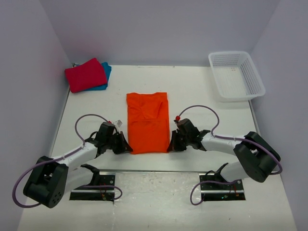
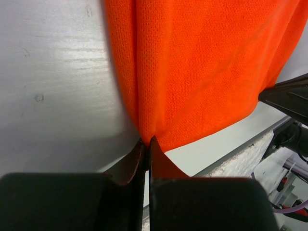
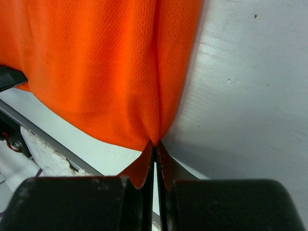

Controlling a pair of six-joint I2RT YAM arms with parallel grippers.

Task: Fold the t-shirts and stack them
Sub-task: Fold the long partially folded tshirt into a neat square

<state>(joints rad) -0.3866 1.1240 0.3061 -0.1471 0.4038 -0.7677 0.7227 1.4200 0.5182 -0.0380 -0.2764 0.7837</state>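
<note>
The left gripper is closed tight on the near left corner of the orange shirt. The cloth spreads away in front of its fingers over the table. The right gripper is closed too and pinches the near right corner of the same shirt, so the shirt lies between both grippers. The red shirt lies folded on the teal shirt, far ahead and left of the left gripper. The white basket stands far ahead and right of the right gripper.

Both arms stretched low and forward, left claw pinched closed, right claw likewise
</note>
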